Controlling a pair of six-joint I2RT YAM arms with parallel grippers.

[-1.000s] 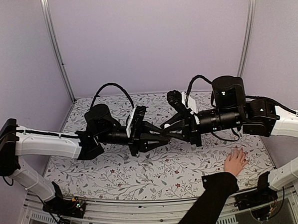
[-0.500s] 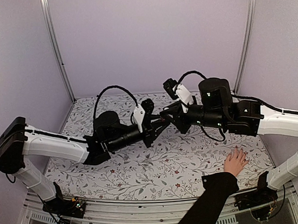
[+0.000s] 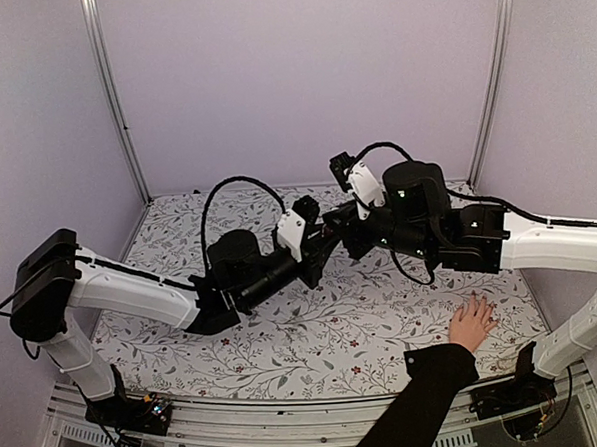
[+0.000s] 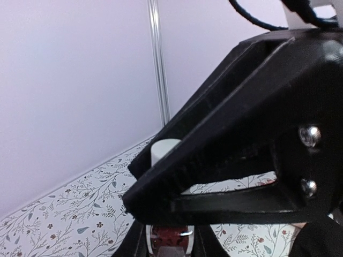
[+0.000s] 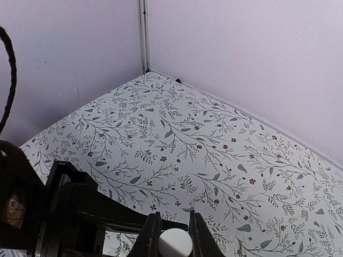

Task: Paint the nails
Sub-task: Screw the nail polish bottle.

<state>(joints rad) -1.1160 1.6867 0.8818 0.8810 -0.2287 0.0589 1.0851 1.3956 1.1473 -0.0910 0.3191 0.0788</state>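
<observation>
left gripper point(image 4: 169, 245): mine, closed down to the width of the dark-red bottle point(image 4: 169, 239), one finger on each side of the glass. That's all it has hold of.
right gripper point(image 5: 174, 235): also mine, fingers pinched in tight on the white cap point(image 5: 175, 243), no gap showing on either side.
bottle: held up off the floral tabletop point(image 3: 314, 333), about mid-table, where my two arms meet nose to nose. The glass looks dark red all the way across the bit I can see, so it looks like there's polish in it.
cap vs bottle: in the left wrist view the cap pokes up above my right gripper's black finger and the glass sits below it. The join is hidden, so I can't tell if it's screwed on or loose.
hand point(image 3: 472, 323): flat on the tabletop at the near right edge, fingers spread, black sleeve point(image 3: 418, 402) running back off the table. Well apart from both grippers.
nails point(image 3: 478, 300): out at those fingertips, way too small in the top view to make out properly.
</observation>
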